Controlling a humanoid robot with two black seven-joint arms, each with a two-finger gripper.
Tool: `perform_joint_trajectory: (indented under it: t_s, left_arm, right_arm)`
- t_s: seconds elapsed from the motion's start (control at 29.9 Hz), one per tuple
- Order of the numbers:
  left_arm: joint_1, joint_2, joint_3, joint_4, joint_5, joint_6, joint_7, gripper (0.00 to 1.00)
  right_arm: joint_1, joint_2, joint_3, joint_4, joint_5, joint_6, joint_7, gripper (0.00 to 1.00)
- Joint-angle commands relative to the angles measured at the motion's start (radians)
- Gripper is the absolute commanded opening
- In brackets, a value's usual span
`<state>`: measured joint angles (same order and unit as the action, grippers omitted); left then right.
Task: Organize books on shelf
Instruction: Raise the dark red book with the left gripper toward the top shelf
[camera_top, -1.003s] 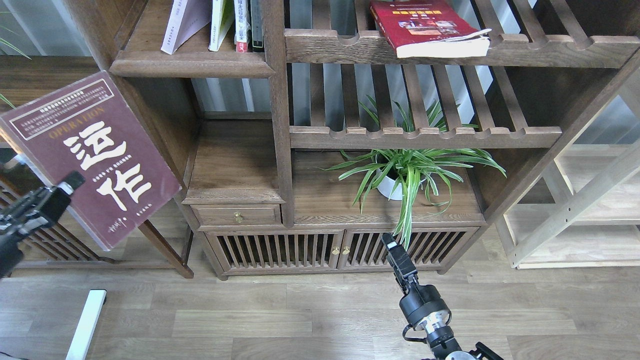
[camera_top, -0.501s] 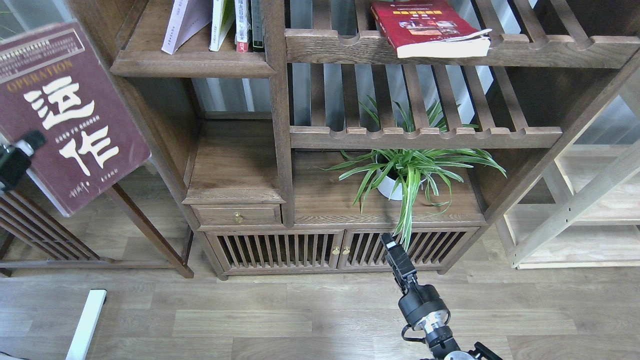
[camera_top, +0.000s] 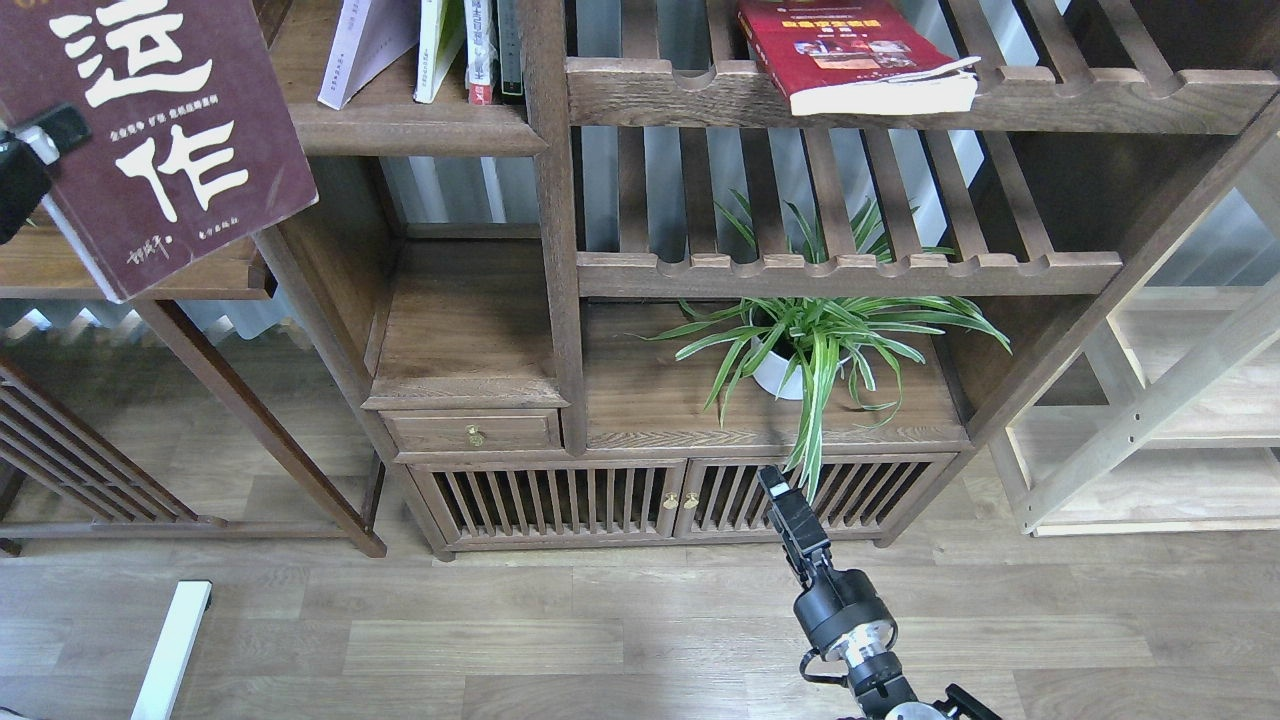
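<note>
Up at far left, left gripper (camera_top: 45, 135) clamps tilted maroon book (camera_top: 160, 130), shelf (camera_top: 420, 130) lying just rightward; right gripper (camera_top: 775, 487) far, state unclear.

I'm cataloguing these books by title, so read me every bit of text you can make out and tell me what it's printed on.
"运作": big cream characters on the maroon-brown book held up at the left.
Small cream print beside and below those characters: too small to read.
Yellow band and cover print on the red book lying on the slatted rack: unreadable.
Spines of the upright books on the shelf: too small to read.
</note>
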<state>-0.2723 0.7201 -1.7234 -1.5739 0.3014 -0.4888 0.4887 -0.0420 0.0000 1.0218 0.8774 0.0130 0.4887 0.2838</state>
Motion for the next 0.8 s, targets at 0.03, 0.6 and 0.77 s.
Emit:
perform_joint_trajectory:
  t_s: [0.03,0.6,0.77]
  left_arm:
    - [-0.093,0.002,0.047,0.029,-0.002,0.000,0.000,0.01]
    - [-0.292,0.002,0.156,0.110,-0.001,0.000,0.000,0.02]
    - [-0.304,0.002,0.176,0.117,-0.001,0.000,0.000,0.02]
  right_arm:
    - [-0.001,0.000,0.001,0.000,0.002,0.000,0.002,0.95]
    - [0.001,0.000,0.001,0.006,0.004,0.000,0.008,0.95]
    - [0.001,0.000,0.001,0.008,0.004,0.000,0.008,0.95]
